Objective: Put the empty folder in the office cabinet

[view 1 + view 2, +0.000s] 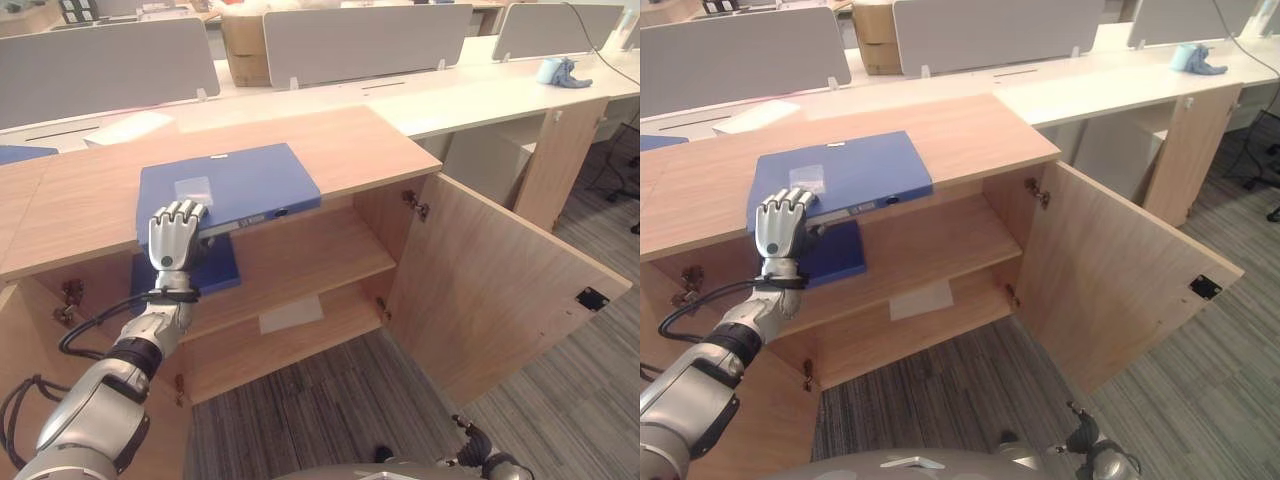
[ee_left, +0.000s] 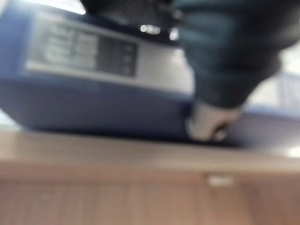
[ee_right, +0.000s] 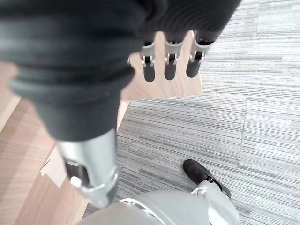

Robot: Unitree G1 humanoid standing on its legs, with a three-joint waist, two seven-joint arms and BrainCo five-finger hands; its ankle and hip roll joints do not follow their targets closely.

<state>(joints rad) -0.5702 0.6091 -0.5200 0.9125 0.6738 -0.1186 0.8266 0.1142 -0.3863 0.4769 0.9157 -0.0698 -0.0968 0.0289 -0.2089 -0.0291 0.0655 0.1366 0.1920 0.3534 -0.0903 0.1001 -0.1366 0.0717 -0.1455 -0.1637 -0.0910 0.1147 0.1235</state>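
Two blue folders show at the left of the open office cabinet (image 1: 300, 150): one folder (image 1: 225, 190) lies on the cabinet's top with its front edge overhanging, and a second blue folder (image 1: 215, 265) lies on the upper shelf (image 1: 300, 250) below. The left hand (image 1: 174, 232) has its fingers curled over the top folder's front edge. A white sheet (image 1: 291, 313) lies on the lower shelf. Rightward, the cabinet door (image 1: 490, 290) stands open. The right hand (image 3: 168, 61) hangs over the carpet, fingers straight and holding nothing.

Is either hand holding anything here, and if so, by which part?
The left hand grips the blue folder on the cabinet top at its near edge, where it overhangs. The right hand hangs open, holding nothing.
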